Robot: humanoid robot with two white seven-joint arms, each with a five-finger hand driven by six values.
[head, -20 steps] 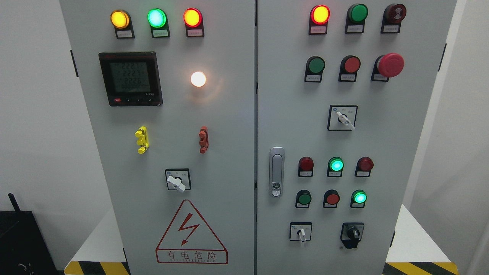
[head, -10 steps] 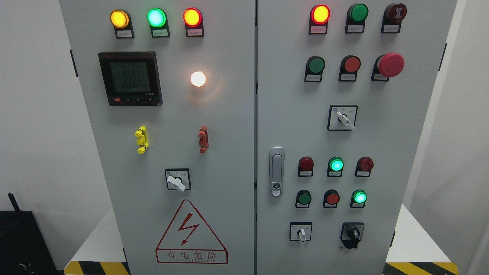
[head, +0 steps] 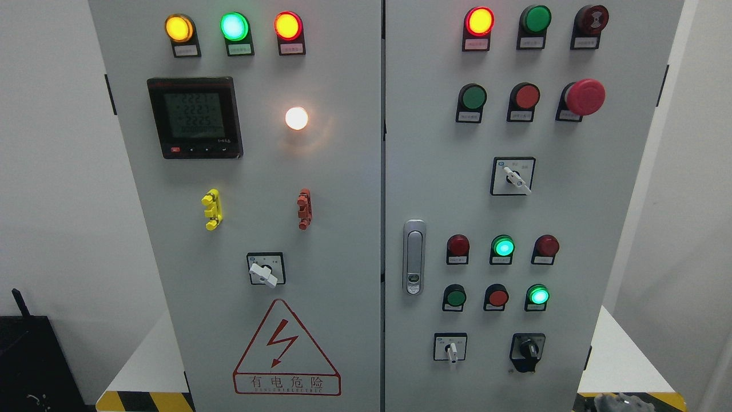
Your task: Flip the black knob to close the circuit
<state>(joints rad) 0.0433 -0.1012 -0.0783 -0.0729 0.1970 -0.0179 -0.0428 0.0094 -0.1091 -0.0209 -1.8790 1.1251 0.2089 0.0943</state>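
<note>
The black knob (head: 527, 349) sits on a black plate at the lower right of the grey cabinet's right door (head: 434, 143). Its handle points roughly down, a little to the left. A small grey part of my right hand (head: 622, 403) shows at the bottom edge, right of and below the knob, well apart from it. My left hand is out of view.
A white selector switch (head: 452, 349) is left of the knob. Lit green lamps (head: 538, 296) and red buttons (head: 497, 297) sit above it. A door latch (head: 414, 257) is at mid-height. Yellow-black hazard tape (head: 640, 396) marks the base.
A grey part of my right hand has come into view at the bottom right edge. The panel and the knob look unchanged.
</note>
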